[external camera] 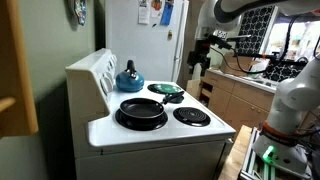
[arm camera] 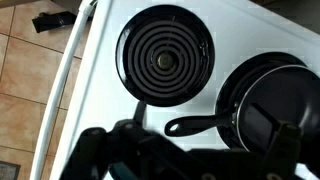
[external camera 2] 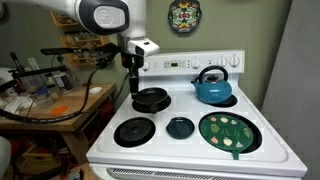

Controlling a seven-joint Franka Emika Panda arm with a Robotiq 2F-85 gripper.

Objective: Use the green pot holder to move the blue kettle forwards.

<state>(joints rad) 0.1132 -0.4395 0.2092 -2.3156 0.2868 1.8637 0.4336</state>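
The hand (external camera 2: 135,85), wide and empty, hung far-left; it needed to cross right and pinch the green pot holder (external camera 2: 232,133) at its edge.

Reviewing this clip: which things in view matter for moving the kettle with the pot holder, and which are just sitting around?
Part of the job:
- flat dark green cloth pot holder, lying on a front burner
- glossy blue rounded kettle, behind it
- gripper, open and holding nothing

Just lying about:
- round black frying pan
- bare black coil burner
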